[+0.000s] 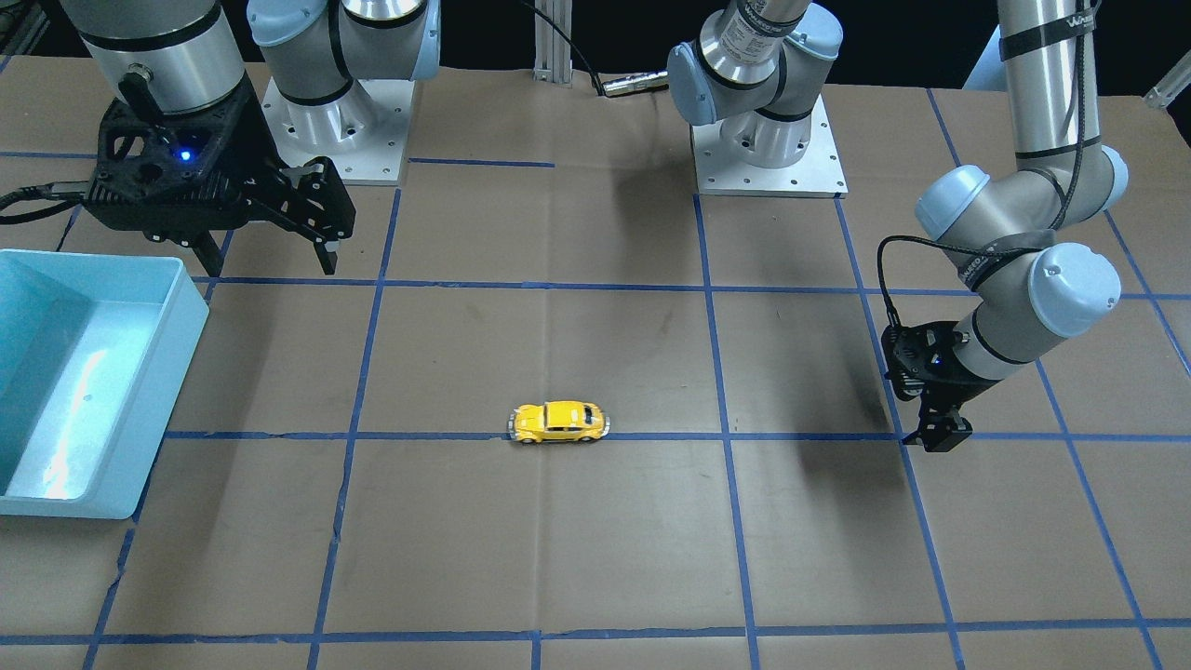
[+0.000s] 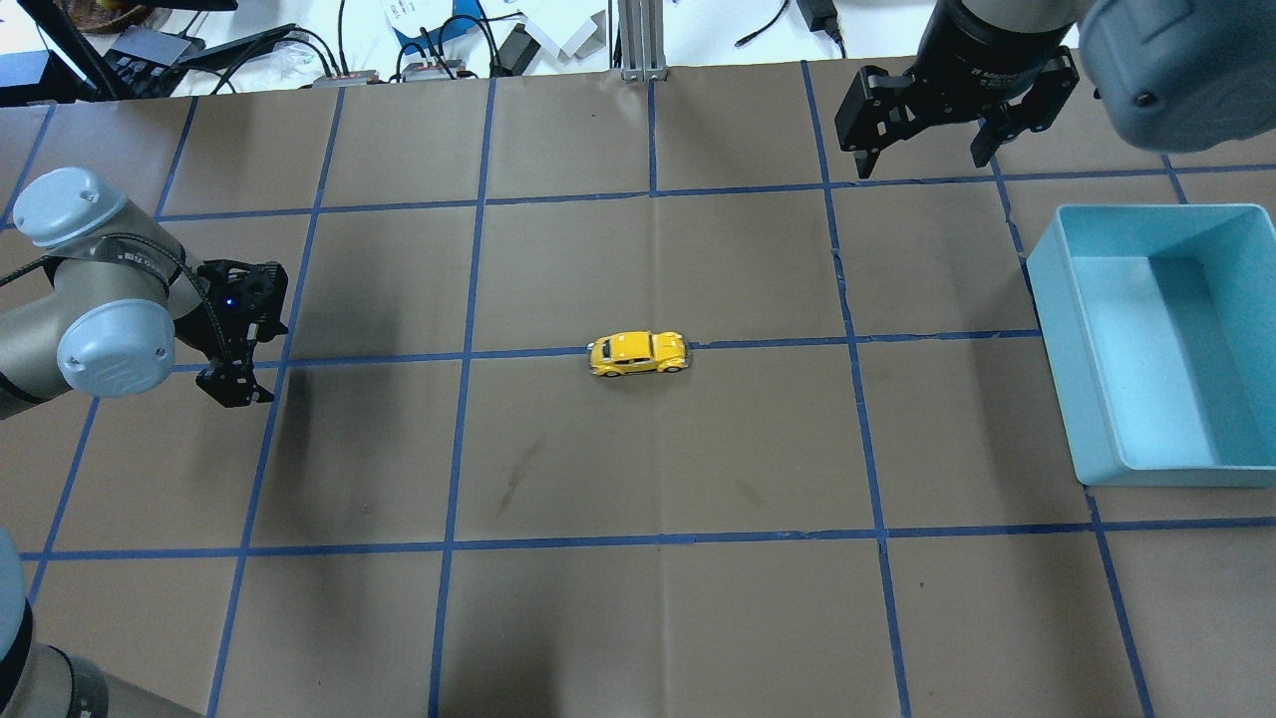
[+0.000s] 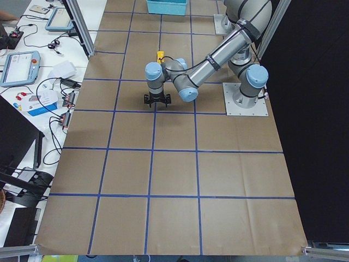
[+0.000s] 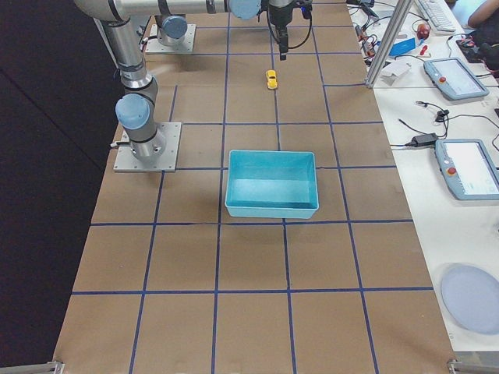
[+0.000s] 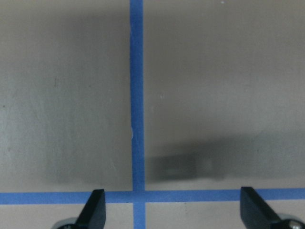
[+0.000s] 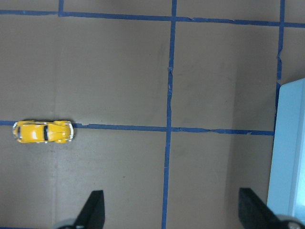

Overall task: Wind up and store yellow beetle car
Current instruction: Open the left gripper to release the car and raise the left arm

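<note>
The yellow beetle car (image 2: 638, 353) stands on its wheels on a blue tape line at the table's middle; it also shows in the front view (image 1: 558, 422), the right wrist view (image 6: 43, 132), the exterior right view (image 4: 271, 79) and partly behind the near arm in the exterior left view (image 3: 160, 54). My left gripper (image 2: 237, 384) is open and empty, low over the table far left of the car; its fingertips (image 5: 95, 210) frame bare paper. My right gripper (image 2: 922, 150) is open and empty, high near the far right, well away from the car.
A light blue bin (image 2: 1161, 339) sits empty at the table's right side, also in the front view (image 1: 84, 372) and the right wrist view (image 6: 290, 157). Brown paper with a blue tape grid covers the table. Both arm bases (image 1: 768, 149) stand at the robot's edge.
</note>
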Controlling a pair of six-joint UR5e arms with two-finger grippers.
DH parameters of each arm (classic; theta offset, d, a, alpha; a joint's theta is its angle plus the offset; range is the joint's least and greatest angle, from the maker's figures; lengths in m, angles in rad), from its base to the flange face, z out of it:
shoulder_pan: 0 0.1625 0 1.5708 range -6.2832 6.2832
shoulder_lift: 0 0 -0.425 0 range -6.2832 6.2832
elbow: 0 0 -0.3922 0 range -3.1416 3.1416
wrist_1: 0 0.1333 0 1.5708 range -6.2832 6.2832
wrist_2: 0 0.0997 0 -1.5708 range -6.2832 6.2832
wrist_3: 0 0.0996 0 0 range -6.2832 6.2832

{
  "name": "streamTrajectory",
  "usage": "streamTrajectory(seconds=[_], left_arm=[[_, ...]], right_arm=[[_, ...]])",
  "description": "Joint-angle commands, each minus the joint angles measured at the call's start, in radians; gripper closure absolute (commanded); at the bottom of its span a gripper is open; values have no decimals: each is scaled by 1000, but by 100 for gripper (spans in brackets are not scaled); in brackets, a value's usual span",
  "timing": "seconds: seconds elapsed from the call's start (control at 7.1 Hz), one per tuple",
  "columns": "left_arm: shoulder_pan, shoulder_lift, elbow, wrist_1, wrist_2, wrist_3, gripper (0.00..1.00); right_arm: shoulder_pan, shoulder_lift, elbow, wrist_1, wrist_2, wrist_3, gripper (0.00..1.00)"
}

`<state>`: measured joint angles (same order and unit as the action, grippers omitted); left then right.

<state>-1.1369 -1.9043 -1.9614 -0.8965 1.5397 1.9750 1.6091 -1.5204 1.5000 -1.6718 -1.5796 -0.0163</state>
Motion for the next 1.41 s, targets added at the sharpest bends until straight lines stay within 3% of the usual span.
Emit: streamTrajectory(seconds=[0.0,0.28,0.7,0.99,1.27], left_arm=[[-7,58,10,-45,0,-57,0],[-52,117,65,-180,-6,-248,0],[-176,175,237,-420,-9,-569,0],[-225,179,326,-495,-1,-712,0],[-233,227,361,-554,3,-772,0]], right_arm=[[0,0,0,0,-5,-1,0],[0,-1,0,0,-2,-1,0],[0,-1,6,1,-7,-5,0],[0,-35,2,87,-8,-40,0],[5,-26,8,95,4,-45,0]])
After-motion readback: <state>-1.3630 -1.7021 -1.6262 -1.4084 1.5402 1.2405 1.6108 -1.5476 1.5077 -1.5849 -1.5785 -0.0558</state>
